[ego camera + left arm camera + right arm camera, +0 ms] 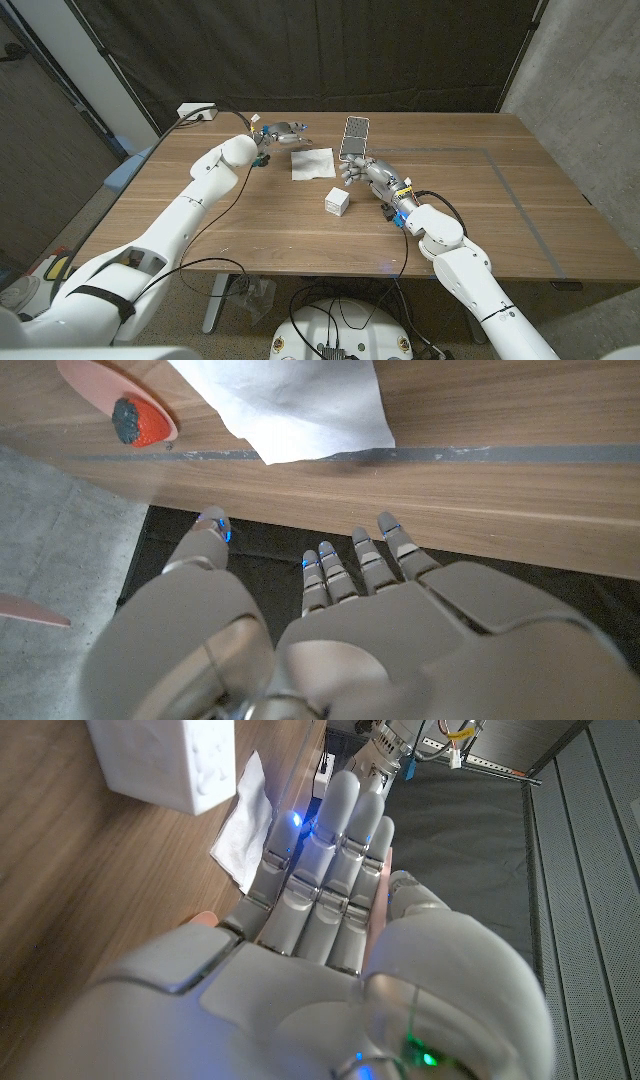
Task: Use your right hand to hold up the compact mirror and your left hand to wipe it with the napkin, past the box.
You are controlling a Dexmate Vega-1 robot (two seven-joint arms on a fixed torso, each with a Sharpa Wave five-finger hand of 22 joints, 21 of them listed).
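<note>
**Mirror held upright, napkin lying on the table**

The right hand (358, 170) grips the compact mirror (355, 136) by its lower edge and holds it standing up above the wooden table (480, 210), its pale, patterned face turned toward the head camera. In the right wrist view the fingers (320, 870) lie side by side, pressed along a peach-coloured surface that peeps out at their sides and beside the palm (most of the mirror is hidden behind the hand there).

The napkin (312, 164) lies flat on the table, just to the left of the mirror and between the two hands. No hand touches it. The left hand (283, 130) hovers near the table's far edge, beyond the napkin's far corner, holding nothing. The left wrist view shows its fingers (370, 560) straight and a little apart, with the white napkin (290, 405) spread on the wood past them, and a peach disc with a red and dark spot (135, 418) near it.

The box (338, 202), a small white cube, stands on the table nearer the robot than the napkin, close to the right wrist but apart from it; it shows in the right wrist view as a white embossed block (165, 760)
</note>
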